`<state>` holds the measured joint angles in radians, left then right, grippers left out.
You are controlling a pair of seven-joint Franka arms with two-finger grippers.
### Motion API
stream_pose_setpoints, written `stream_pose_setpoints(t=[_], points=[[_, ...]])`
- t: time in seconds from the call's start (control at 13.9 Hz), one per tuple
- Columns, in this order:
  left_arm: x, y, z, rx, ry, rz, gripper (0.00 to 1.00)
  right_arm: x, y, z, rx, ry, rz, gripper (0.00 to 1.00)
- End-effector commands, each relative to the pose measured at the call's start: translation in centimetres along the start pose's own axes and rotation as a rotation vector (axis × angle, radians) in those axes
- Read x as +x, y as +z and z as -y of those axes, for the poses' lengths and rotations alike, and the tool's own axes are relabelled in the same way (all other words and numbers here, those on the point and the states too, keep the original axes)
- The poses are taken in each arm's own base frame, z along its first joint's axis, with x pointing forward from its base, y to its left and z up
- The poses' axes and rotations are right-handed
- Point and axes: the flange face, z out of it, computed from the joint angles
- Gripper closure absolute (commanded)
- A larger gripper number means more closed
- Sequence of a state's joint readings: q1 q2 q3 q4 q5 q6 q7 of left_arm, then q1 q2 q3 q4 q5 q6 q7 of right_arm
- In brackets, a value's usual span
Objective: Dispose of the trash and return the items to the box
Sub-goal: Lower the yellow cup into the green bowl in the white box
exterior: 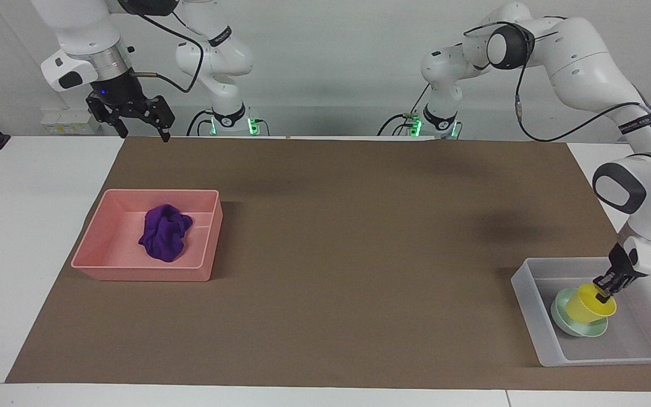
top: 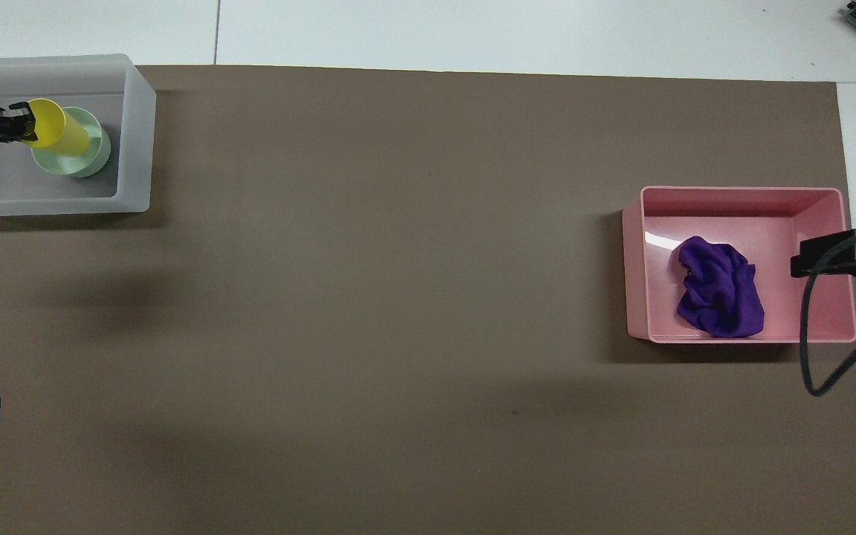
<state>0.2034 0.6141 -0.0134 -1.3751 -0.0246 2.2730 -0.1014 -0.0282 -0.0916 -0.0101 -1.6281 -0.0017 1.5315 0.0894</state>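
Observation:
My left gripper (exterior: 604, 293) (top: 25, 123) is shut on the rim of the yellow cup (exterior: 587, 304) (top: 60, 131). It holds the cup tilted in the mint-green bowl (exterior: 564, 320) (top: 90, 154), which sits in the translucent white box (exterior: 534, 322) (top: 138, 141) at the left arm's end of the table. The purple cloth wad (exterior: 164, 232) (top: 718, 296) lies in the pink tray (exterior: 139, 272) (top: 740, 199) at the right arm's end. My right gripper (exterior: 136, 117) (top: 829, 253) is open and empty, raised over the pink tray, and waits.
A brown mat (exterior: 337, 243) (top: 398, 297) covers the table between the box and the pink tray. A black cable (top: 814, 357) hangs from the right arm over the tray's corner.

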Motion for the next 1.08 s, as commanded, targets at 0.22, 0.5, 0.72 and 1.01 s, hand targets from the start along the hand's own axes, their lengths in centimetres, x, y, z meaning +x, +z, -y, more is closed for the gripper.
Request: stream_pose_setpoints(t=[0.22,0.5,0.72,1.01], points=[[-1.2,1.2,0.1,-0.011,0.006,-0.001,0.97,-0.8,0.0,0.0,-0.003,-0.025,-0.002,0.00],[-1.1,0.7,0.1,0.000,0.033,0.009,0.63,-0.8,0.0,0.0,-0.003,-0.025,-0.002,0.00],[-0.8,-1.7,0.2,-0.003,0.178,-0.005,0.24,-0.8,0.0,0.0,-0.003,-0.025,-0.002,0.00],[-2.7,-7.0,-1.8,-0.011,0.315,0.005,0.00,-0.7,-0.5,-0.1,-0.005,-0.026,-0.013,0.00]])
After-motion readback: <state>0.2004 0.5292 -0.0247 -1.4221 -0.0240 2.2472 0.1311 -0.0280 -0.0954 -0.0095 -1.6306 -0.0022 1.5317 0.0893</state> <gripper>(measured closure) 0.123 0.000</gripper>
